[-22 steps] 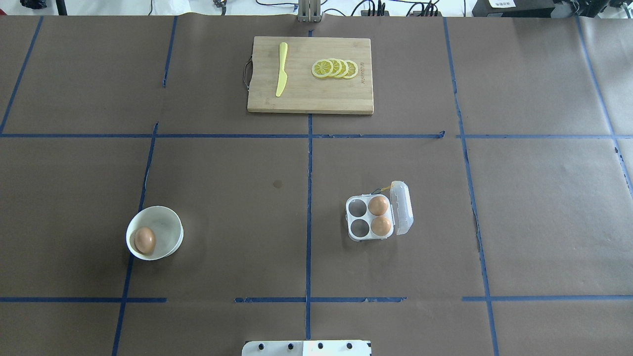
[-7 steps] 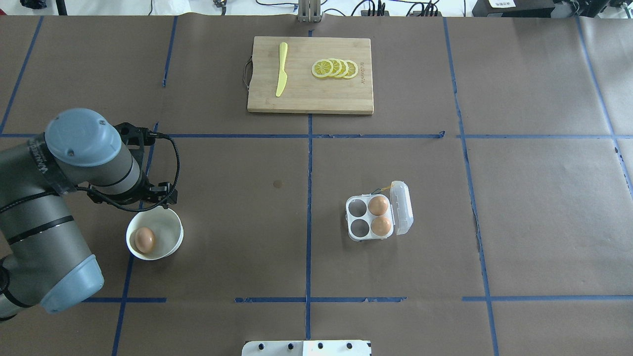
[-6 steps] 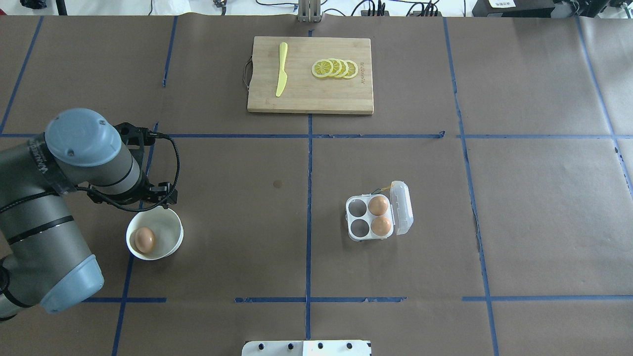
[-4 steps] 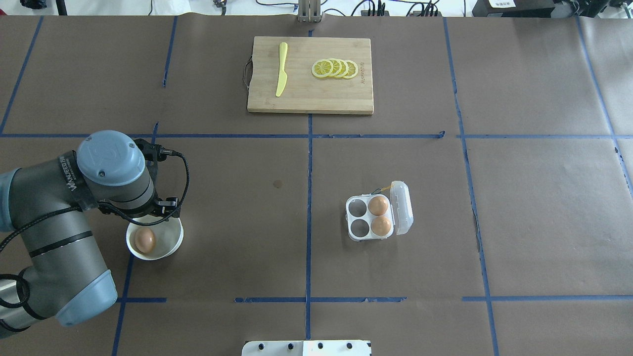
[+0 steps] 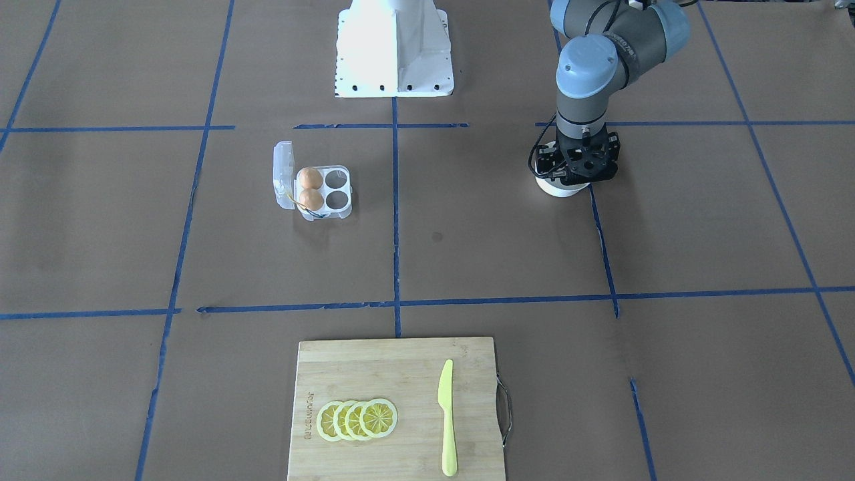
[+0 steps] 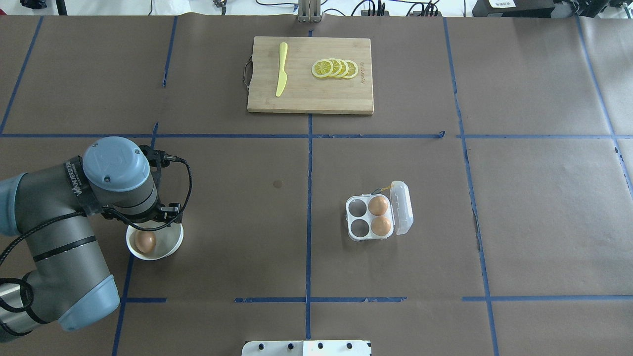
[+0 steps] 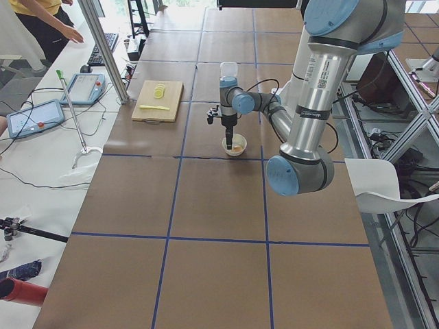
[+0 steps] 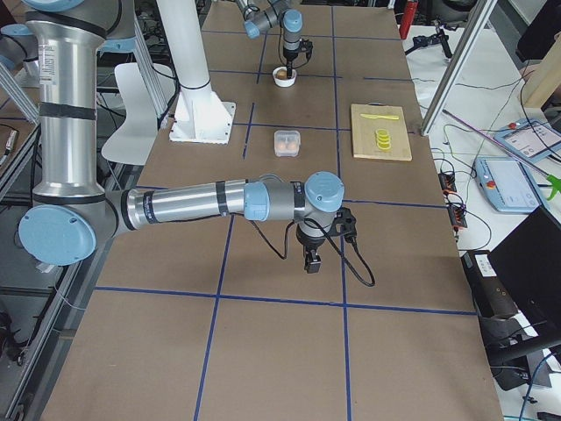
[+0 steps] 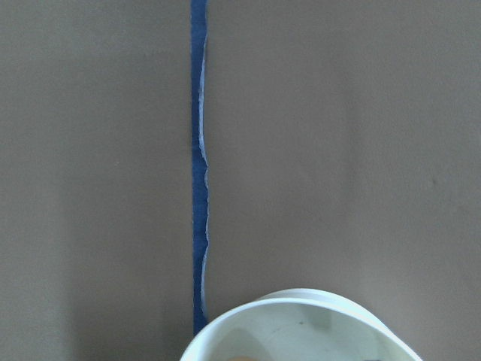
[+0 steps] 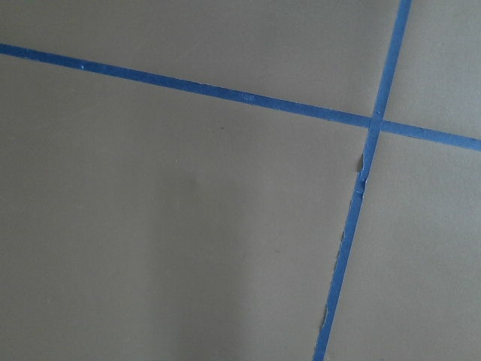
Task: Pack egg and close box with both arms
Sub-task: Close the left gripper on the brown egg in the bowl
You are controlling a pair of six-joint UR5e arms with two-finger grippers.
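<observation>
L gripper (image 7: 228, 137) hangs straight down over a white bowl (image 6: 174, 243), tips at abt rim level; open or closed, can't tell, since wrist & cam mount hide the fingers. Egg (image 6: 145, 241) lies in the bowl just under it. Box (image 6: 357, 218) sits well away from L gripper, off to robot's right, lid (image 6: 401, 207) open on the side farthest from it. 2 more eggs (image 6: 378, 205) fill the cells next to the lid; the 2 cells nearer L gripper are empty. R gripper (image 8: 310, 261) points down over bare brown paper, far from the box; its state can't be told either. Board (image 6: 306, 99) w/ knife (image 6: 281, 69) & lemon slices (image 6: 335, 68) lies well fwd of both
</observation>
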